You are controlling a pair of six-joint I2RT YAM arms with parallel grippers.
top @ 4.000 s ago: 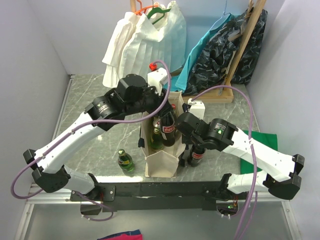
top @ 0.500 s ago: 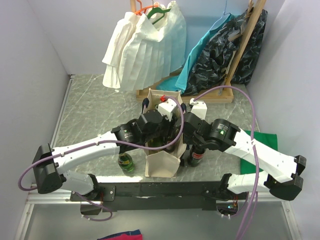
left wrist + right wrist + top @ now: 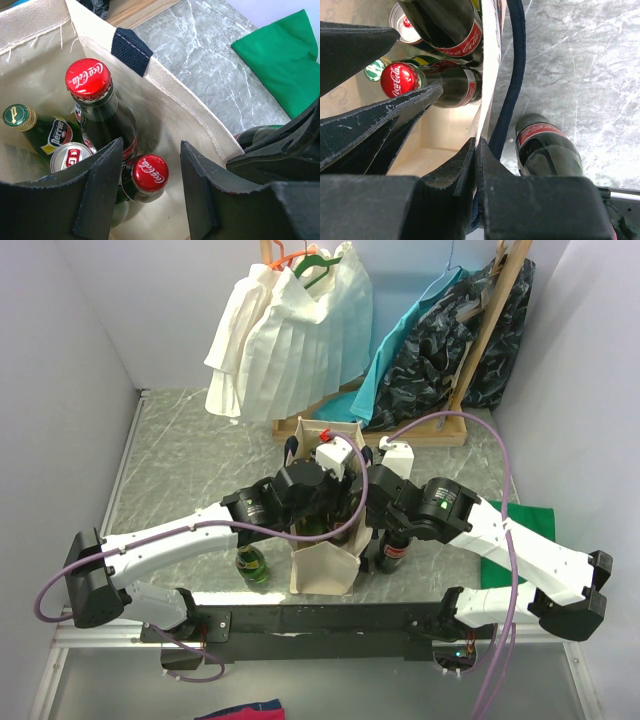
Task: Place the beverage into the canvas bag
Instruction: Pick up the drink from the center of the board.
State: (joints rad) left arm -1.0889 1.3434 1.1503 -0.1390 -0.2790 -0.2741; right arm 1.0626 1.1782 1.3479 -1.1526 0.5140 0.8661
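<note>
The cream canvas bag (image 3: 322, 565) stands at the table's near middle, with navy handles (image 3: 515, 65). My left gripper (image 3: 150, 150) is down inside it, open, its fingers on either side of a red-capped cola bottle (image 3: 150, 172) without touching it. Beside that bottle in the bag are a taller cola bottle (image 3: 89, 79), a green Perrier bottle (image 3: 15, 115) and a can (image 3: 70, 156). My right gripper (image 3: 476, 145) is shut on the bag's right rim (image 3: 487, 100). Another cola bottle (image 3: 545, 150) stands on the table just outside that wall.
A green bottle (image 3: 252, 565) stands on the table left of the bag. A green cloth (image 3: 280, 55) lies at the right. White pleated garment (image 3: 290, 330), teal and dark garments (image 3: 450, 330) hang on a wooden stand (image 3: 430, 430) behind. Walls close both sides.
Four seconds ago my left gripper held a cola bottle above the bag; it has come down inside. Over the last half second its jaws have widened off the bottle. The right arm stays.
</note>
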